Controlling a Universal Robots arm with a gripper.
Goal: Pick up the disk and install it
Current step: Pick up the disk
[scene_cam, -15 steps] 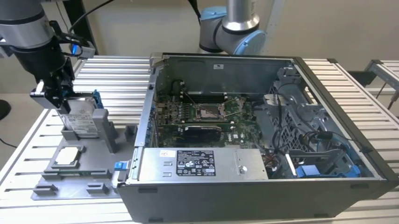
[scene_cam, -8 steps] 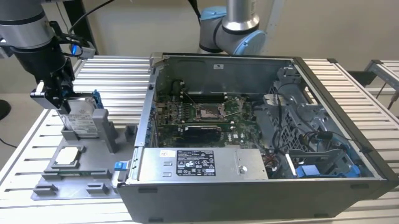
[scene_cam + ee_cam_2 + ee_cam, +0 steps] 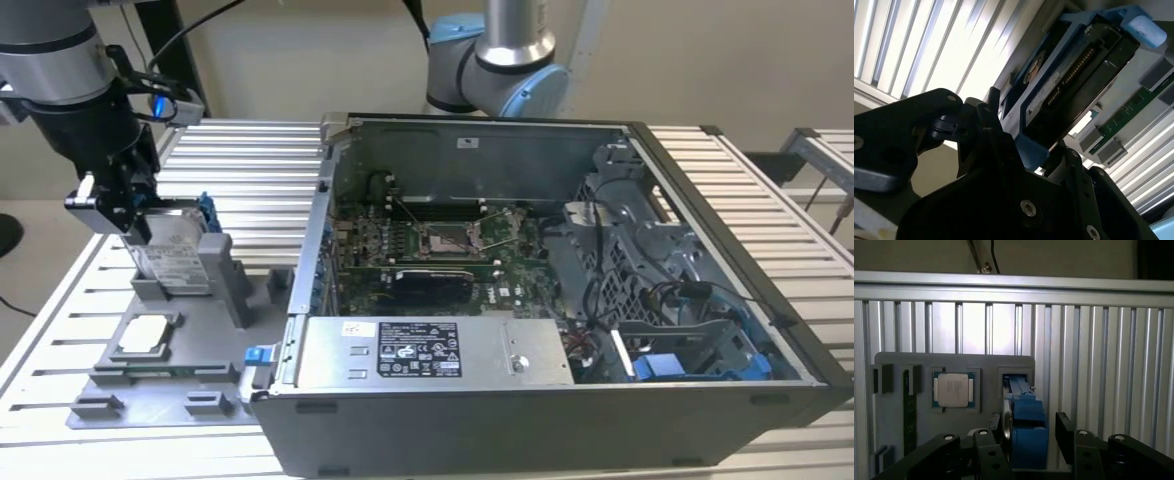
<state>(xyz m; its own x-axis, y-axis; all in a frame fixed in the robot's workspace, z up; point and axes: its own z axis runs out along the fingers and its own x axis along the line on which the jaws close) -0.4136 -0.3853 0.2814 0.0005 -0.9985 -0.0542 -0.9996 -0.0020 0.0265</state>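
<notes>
Pincer [image 3: 126, 218]: at top edge of disk [image 3: 175, 255]; clamped or loose, I can't tell. Disk upright in grey fixture tray [image 3: 207, 345], ext. view's left, beside open PC case [image 3: 534, 425].

The disk [image 3: 171, 250] has a dull silver-grey metal face with a white paper label, framed in smooth bright blue plastic. Its holder [image 3: 200, 345] is matt grey plastic; the counter [image 3: 254, 170] is ribbed, satin aluminium; the computer case [image 3: 534, 430] is matt dark metal.
</notes>
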